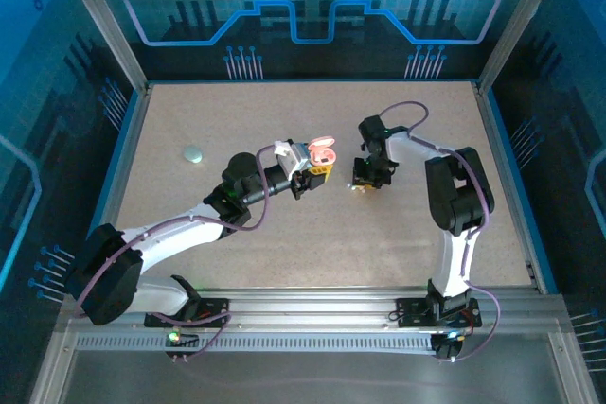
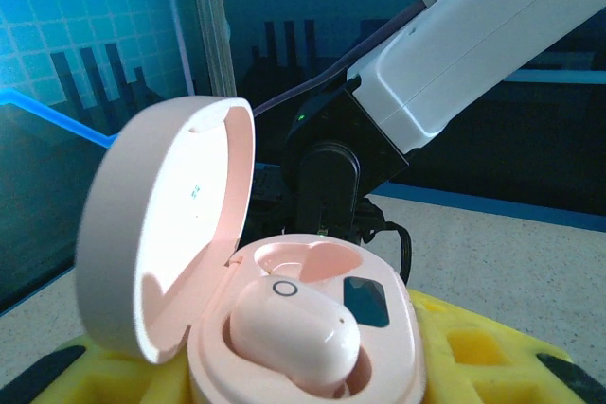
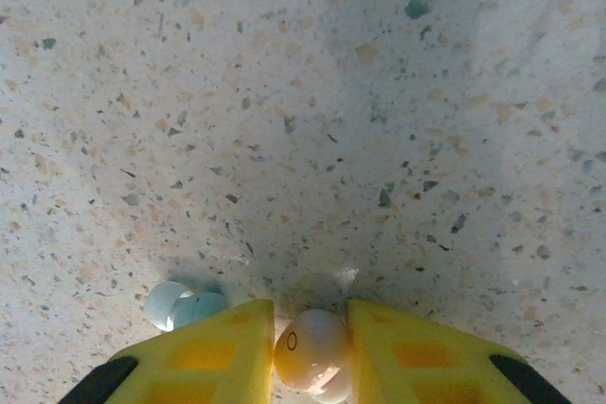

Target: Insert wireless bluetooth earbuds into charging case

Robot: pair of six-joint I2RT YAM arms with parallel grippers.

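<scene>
**Item 1. Pale disc**. Lies on the bench, far left, well apart from both arms. Not engaged.

**Item 2. Left end effector**. Narrow, clamped on the base of the case. The case is held above mid-bench with its lid swung open and its wells turned upwards.

**Item 3. Case contents.** One pink bud sits in the near well. The far well looks empty.

**Item 4. Right end effector**. Just right of the case, pointing down at the bench. Its yellow fingers are drawn in on either side of a whitish-pink bud and appear to touch it. The bud is at bench level, and whether it has left the surface cannot be told.

**Item 5. Blue bud**. Loose on the bench, just beside the left-hand finger in the right wrist view. Not gripped.

**Step in hand, judged:** pickup of the second pink bud, with the first already in the case.

**Next move calls for:** a firm pinch, since the bud is small, glossy and likely to squirt out. Then a straight lift that does not nudge the blue bud, a short carry left to the case, and the bud turned to match the empty well. The left arm must hold the case steady throughout.
</scene>
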